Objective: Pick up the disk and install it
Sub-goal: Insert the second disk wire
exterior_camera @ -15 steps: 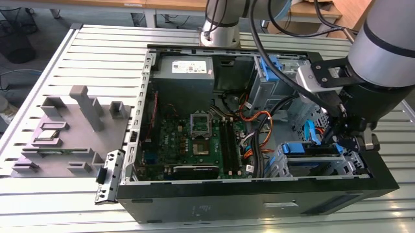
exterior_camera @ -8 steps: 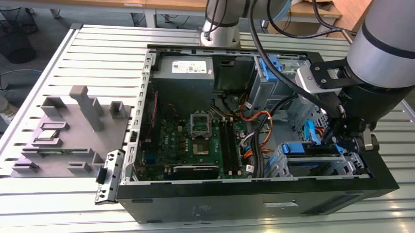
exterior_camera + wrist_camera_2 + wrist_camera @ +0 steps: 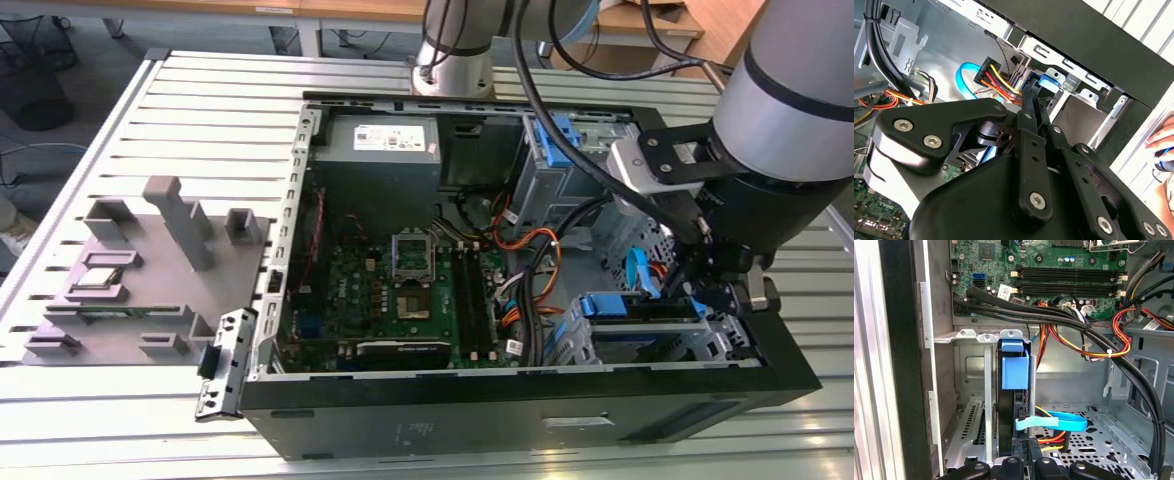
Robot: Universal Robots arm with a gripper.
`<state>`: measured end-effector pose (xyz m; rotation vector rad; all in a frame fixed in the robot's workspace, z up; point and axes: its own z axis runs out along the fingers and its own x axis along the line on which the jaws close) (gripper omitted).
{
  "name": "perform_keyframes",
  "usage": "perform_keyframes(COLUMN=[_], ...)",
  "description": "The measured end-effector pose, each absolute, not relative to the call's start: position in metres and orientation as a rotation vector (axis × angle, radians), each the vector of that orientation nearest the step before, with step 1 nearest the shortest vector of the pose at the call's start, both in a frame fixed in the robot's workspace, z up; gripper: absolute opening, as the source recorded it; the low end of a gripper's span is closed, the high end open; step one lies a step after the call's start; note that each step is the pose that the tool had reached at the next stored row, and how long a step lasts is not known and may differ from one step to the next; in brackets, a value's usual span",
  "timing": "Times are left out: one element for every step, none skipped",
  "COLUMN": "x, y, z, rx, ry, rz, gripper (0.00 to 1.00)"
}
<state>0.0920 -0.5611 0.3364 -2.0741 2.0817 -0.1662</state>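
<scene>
The disk sits on edge in the metal drive cage [image 3: 971, 390] at the front corner of the open computer case [image 3: 534, 400]. Its blue carrier end [image 3: 1015, 367] faces out, and also shows in the second wrist view [image 3: 1048, 82] and the exterior view [image 3: 621, 305]. My gripper [image 3: 1030, 94] reaches down into the case at the exterior view's right [image 3: 721, 295]. Its two black fingers [image 3: 1026, 145] are drawn together, and their tips are by the blue cable, away from the blue carrier end. The drive's silver body is hidden inside the cage.
A black cable bundle [image 3: 1054, 315] and coloured power wires [image 3: 1104, 347] cross just beside the cage, with a blue ribbon cable [image 3: 1054, 421] below. The motherboard [image 3: 400, 290] and grey power-supply box [image 3: 384, 140] fill the case. A grey fixture [image 3: 147, 270] stands outside. A hand [image 3: 1164, 142] is nearby.
</scene>
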Motion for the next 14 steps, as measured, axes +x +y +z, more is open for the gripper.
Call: perform_keyframes(x=[0.0919,0.0918,0.0918,0.0918,0.0917,0.0917,0.0917,0.0917,0.0917,0.0917,0.0916,0.0916,0.0916,0.0917], y=[-0.5611,-0.5611,-0.5611,-0.5612,-0.5612,-0.5612,-0.5612,-0.5612,-0.5612,-0.5612,-0.5612,-0.5612,-0.5611,-0.5611], z=[0.3364,0.3363,0.3363,0.3363,0.3363,0.3363,0.3363,0.3363,0.3363,0.3362,0.3361,0.3361,0.3361,0.3361], rx=[-2.074,-2.075,-2.075,-2.075,-2.075,-2.075,-2.075,-2.075,-2.076,-2.082,-2.091,-2.098,-2.102,-2.102], ry=[2.081,2.081,2.081,2.081,2.081,2.081,2.081,2.081,2.08,2.074,2.064,2.055,2.052,2.052], rz=[-0.166,-0.166,-0.166,-0.166,-0.166,-0.166,-0.166,-0.166,-0.166,-0.165,-0.164,-0.163,-0.162,-0.162], gripper=[0.16,0.16,0.16,0.16,0.16,0.16,0.16,0.16,0.16,0.16,0.16,0.16,0.16,0.16])
